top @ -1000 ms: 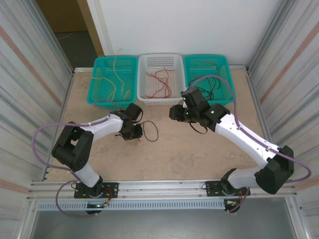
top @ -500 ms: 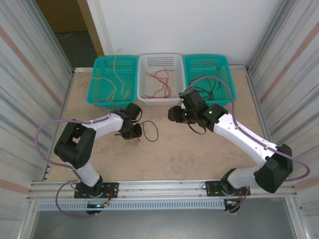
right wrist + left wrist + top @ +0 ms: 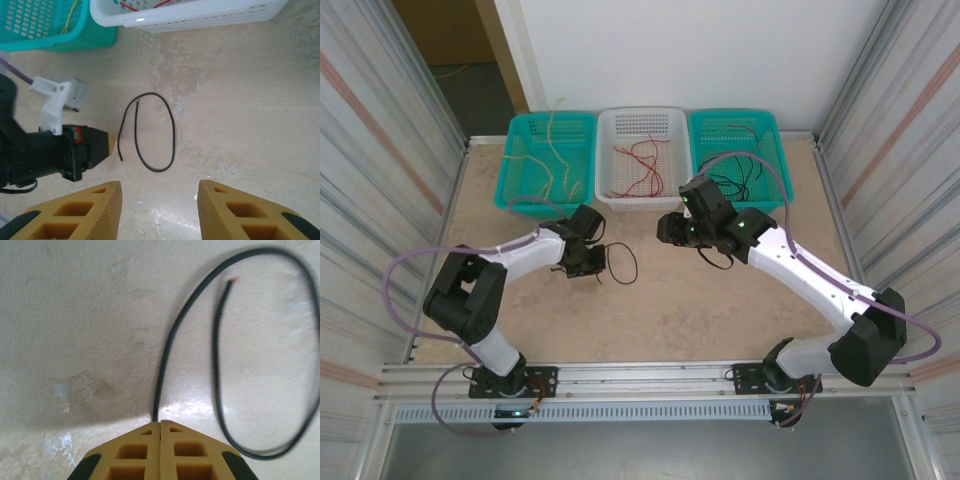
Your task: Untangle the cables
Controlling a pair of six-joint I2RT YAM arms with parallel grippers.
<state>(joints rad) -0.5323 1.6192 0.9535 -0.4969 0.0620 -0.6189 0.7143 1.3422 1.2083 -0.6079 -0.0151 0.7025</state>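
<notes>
A thin black cable (image 3: 624,262) lies in an open loop on the table between my arms. In the left wrist view the black cable (image 3: 165,355) runs down to the tip of my left gripper (image 3: 160,423) and disappears under it. The yellow jaws are pressed together there. In the right wrist view the black cable (image 3: 173,135) ends free just past the left gripper (image 3: 111,141). My left gripper (image 3: 598,266) sits low at the loop's left side. My right gripper (image 3: 670,228) hovers to the loop's right, open and empty, its fingertips (image 3: 107,192) wide apart.
Three baskets stand along the back. The left teal basket (image 3: 512,160) holds pale tan cables (image 3: 555,165), the white basket (image 3: 604,150) red cables (image 3: 638,165), and the right teal basket (image 3: 778,150) black cables (image 3: 735,175). Metal walls close in both sides.
My right gripper has edged slightly left toward the loop. The left gripper and the black cable sit as before.
</notes>
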